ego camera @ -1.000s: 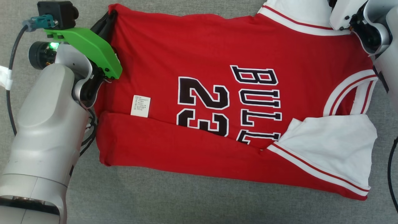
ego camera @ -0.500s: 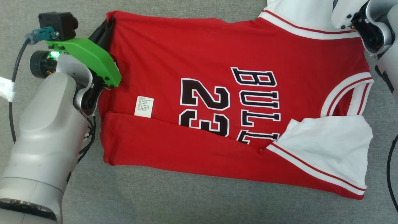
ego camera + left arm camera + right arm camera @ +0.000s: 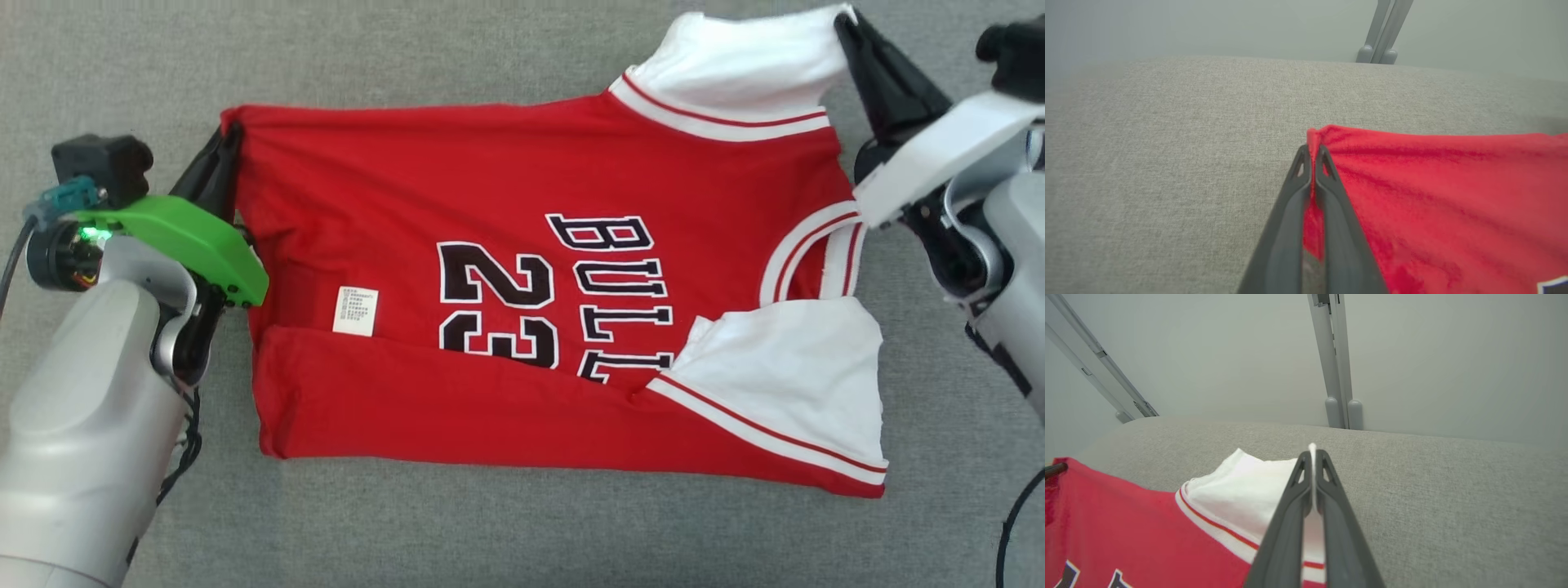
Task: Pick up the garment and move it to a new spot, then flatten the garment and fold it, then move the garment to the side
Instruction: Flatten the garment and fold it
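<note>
The grey cloth-covered table (image 3: 490,539) spreads under everything. The garment (image 3: 457,188), a red jersey with white sleeves, lies across its middle, hem toward my left and collar end toward my right. Its near long edge is already turned in as a red band (image 3: 457,408), with the near sleeve (image 3: 792,367) laid over it. From that I judge I am in the folding step, with the far half not yet folded.

My left forearm (image 3: 82,408) rises from the lower left of the head view, wrist bent under a green bracket (image 3: 180,245), fingers slanting up to the far hem corner. My right forearm (image 3: 1012,269) comes in from the right edge behind a white bracket (image 3: 939,155), fingers pointing up and inward to the far sleeve (image 3: 735,57).

My left gripper (image 3: 231,135) is clenched on the red hem corner, and its wrist view shows cloth pinched between the closed fingers. My right gripper (image 3: 841,20) is clamped on the far sleeve's white edge, with a sliver of fabric between the tips.

The next move, as I read it, calls for lifting both corners together and keeping the far edge taut. Then I would carry that edge toward me over the numbers (image 3: 498,302) without dragging the turned-in band. A small white care label (image 3: 355,310) sits near the hem.
</note>
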